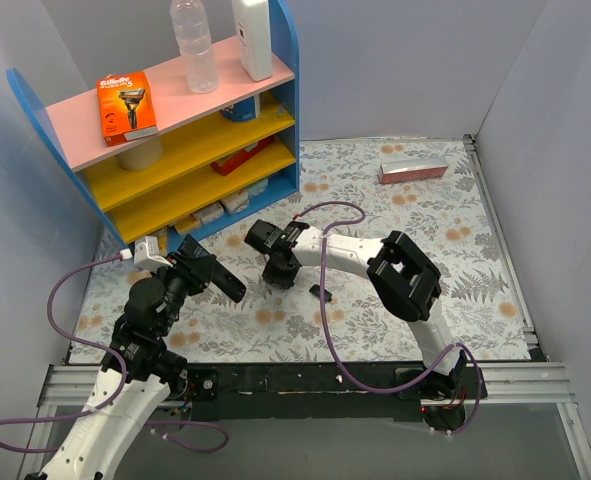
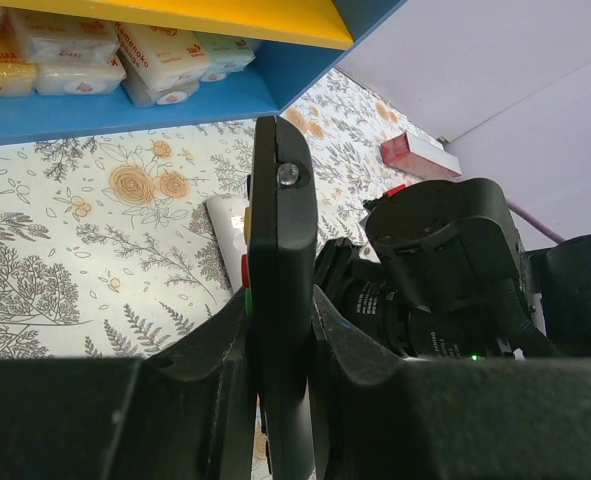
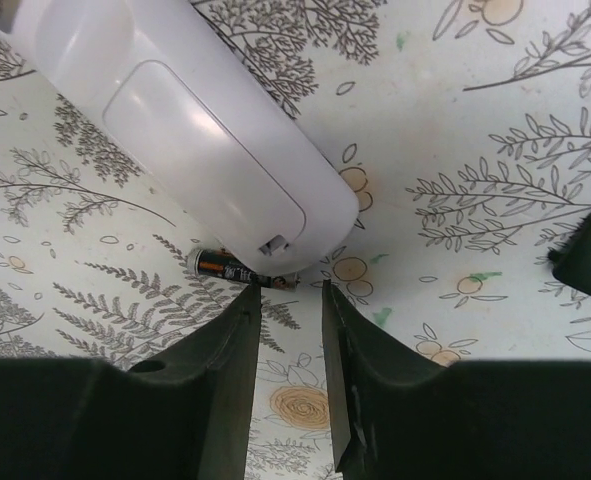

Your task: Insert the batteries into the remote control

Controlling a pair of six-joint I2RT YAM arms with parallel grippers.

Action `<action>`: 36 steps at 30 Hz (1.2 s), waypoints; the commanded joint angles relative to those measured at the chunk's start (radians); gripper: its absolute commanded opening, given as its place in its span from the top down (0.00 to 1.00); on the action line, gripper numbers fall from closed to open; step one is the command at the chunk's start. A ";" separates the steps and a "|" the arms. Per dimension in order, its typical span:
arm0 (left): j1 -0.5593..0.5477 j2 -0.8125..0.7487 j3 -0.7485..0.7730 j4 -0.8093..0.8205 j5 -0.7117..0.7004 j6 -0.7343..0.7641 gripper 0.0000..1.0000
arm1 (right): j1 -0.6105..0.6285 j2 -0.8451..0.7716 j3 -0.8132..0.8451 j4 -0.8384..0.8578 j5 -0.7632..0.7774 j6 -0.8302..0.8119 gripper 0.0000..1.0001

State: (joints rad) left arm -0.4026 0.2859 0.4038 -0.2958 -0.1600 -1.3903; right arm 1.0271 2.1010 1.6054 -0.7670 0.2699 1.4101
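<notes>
Currently, step in hand: fetching a battery off the table. As far as can be judged, none is loaded yet.

Top view. Left gripper [image 1: 203, 268], at 8 o'clock, clamped on a black remote [image 1: 230, 288] held above the table [image 1: 475, 260]. Right gripper [image 1: 278, 272], near centre, pointed down at the cloth. Shelf [image 1: 190, 150] at 11 o'clock, pink box [image 1: 412, 170] at 1 o'clock. No battery can be made out here.

Left wrist view. Black remote edge-on, pinched between both fingers [image 2: 225, 350], coloured buttons facing 9 o'clock. Whether its battery bay is open cannot be told. Pale slab beyond it is probably the white remote [image 2: 223, 215].

Right wrist view. Only here: one battery [image 3: 227, 268] on the table, tucked at the rounded end of the white remote, whose back cover is on. Right gripper's jaws stand narrowly apart and empty, the battery just off the 11 o'clock fingertip.

Next move, by judgement: shift toward 11 o'clock, descend astride the battery, close. A wrist turn looks needed, since it lies along the closing line.
</notes>
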 commanded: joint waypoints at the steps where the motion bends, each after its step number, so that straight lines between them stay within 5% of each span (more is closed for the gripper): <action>1: 0.004 -0.011 0.044 -0.006 -0.012 0.016 1.00 | -0.005 -0.068 -0.038 0.069 0.077 -0.002 0.62; 15: 0.004 -0.019 0.049 -0.019 -0.029 0.017 1.00 | -0.016 -0.033 -0.005 0.115 0.098 -0.204 0.59; 36: 0.004 -0.025 0.059 -0.045 -0.044 -0.003 1.00 | -0.019 -0.128 -0.180 0.377 -0.113 -0.928 0.62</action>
State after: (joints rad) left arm -0.4023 0.2729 0.4210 -0.3408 -0.1913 -1.3857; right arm 1.0100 2.0125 1.4364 -0.4595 0.2092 0.6392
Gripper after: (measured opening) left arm 0.195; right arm 0.388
